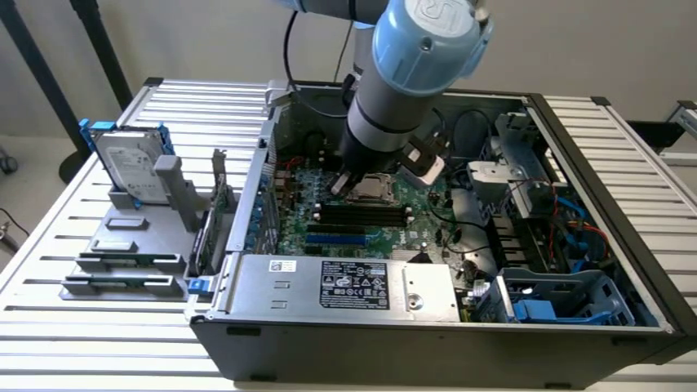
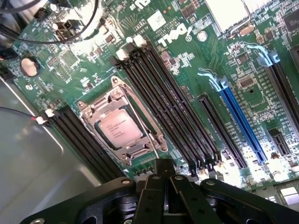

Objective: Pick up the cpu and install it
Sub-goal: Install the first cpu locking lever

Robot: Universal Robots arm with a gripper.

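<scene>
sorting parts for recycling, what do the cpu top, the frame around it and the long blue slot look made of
The cpu: top looks like dull, brushed silvery metal with faint print. The frame around it: bare shiny metal, glinting at the edges. The long blue slot: probably moulded plastic, judging by its even, glossy colour.

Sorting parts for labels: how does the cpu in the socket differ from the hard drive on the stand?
The cpu is small, square and lies flat in the motherboard socket; the hard drive is far larger, rectangular and stands upright outside the case. The hard drive carries blue rails; the cpu has none. Both have silvery tops.
</scene>
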